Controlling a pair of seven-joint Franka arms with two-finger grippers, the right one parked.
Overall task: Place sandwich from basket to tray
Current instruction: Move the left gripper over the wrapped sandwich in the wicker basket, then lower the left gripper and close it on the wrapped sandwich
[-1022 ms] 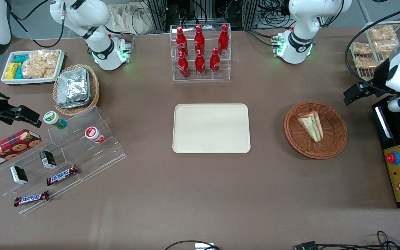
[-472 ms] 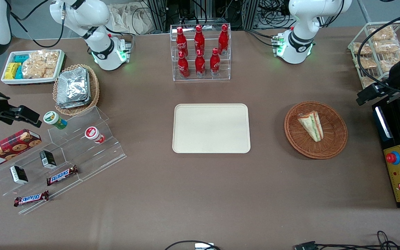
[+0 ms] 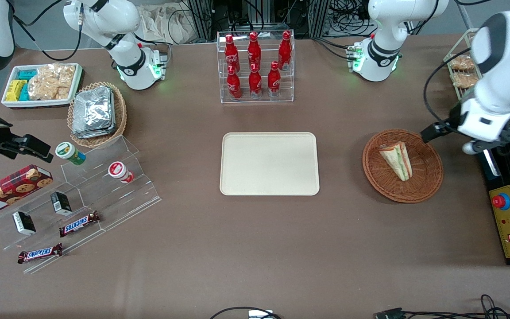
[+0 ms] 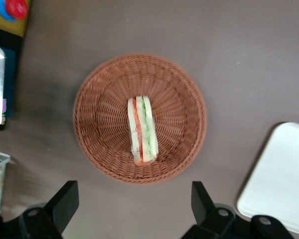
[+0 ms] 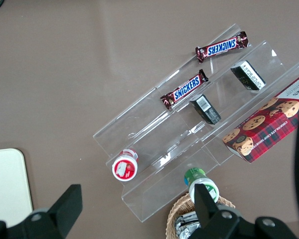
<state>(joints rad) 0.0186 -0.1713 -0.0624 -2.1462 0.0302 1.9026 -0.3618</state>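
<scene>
Since a second ago the working arm has swung in from the right edge of the front view, and its gripper now hangs high above the table near the basket's edge toward the working arm's end, fingers spread wide with nothing between them. That wide stance looks meant to straddle the wedge once the arm drops.

Nearest the front camera among the task's things, at right of centre, the basket holds the sandwich, lying on its side with the filling layers showing, roughly in the middle of the weave. It has not shifted. In the wrist view its long axis runs straight toward the gap between the fingers, so I judge the wrist already lined up for a pinch across the bread faces.

Centre frame, about level with the basket, the tray lies bare, well apart from it, waiting. Farther off, upper centre, stands the rack of red bottles, out of the path.
</scene>
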